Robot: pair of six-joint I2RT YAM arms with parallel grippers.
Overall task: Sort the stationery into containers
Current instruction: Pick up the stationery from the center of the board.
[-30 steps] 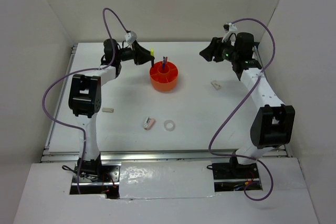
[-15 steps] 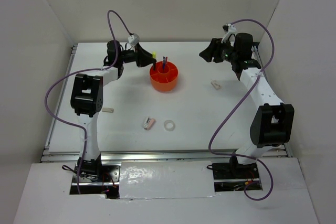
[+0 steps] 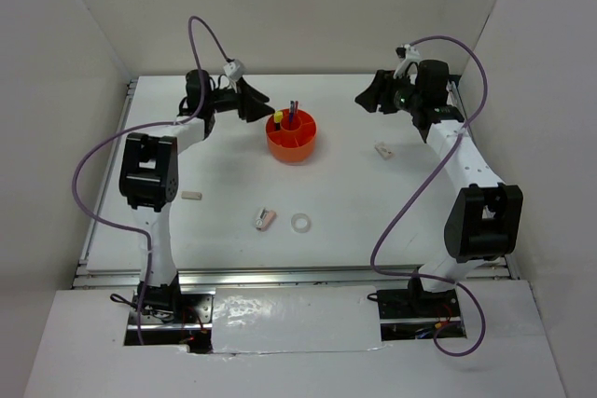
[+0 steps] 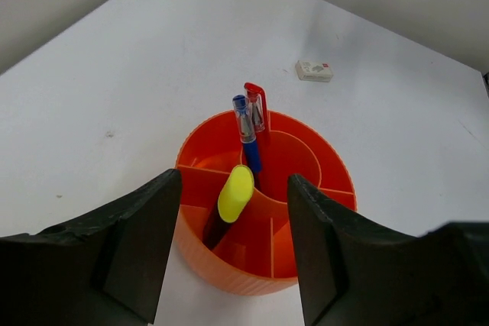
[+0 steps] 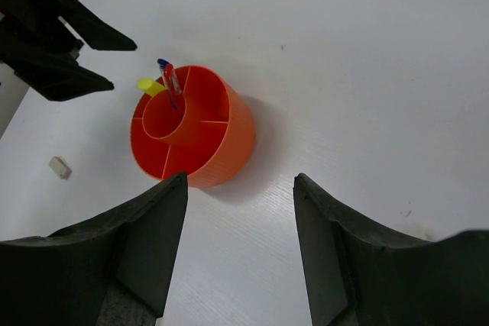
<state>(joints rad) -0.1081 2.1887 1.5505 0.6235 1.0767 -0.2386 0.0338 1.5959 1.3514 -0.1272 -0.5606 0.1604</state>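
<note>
1. Now the left claw stands open and empty just beside the organizer, on its left. The yellow piece leans in an outer compartment there, free of the fingers.
2. The right claw is open too and holds nothing. It hovers over the far right of the table.
3. A loose eraser looks like the next pick. The right eraser lies nearward of the right claw, toward that arm's base, so the right arm is plainly nearer. Its long axis runs slantwise in the top view, so the wrist may need turning.
4. The left eraser lies beside the left arm, long axis left to right, well apart from the left claw.
5. In the organizer: one red pen and one blue pen, both upright in the central cup, plus the one yellow piece.
6. On the table: two erasers, one ring and one pink-white piece. The last two lie near each other, middle front.
</note>
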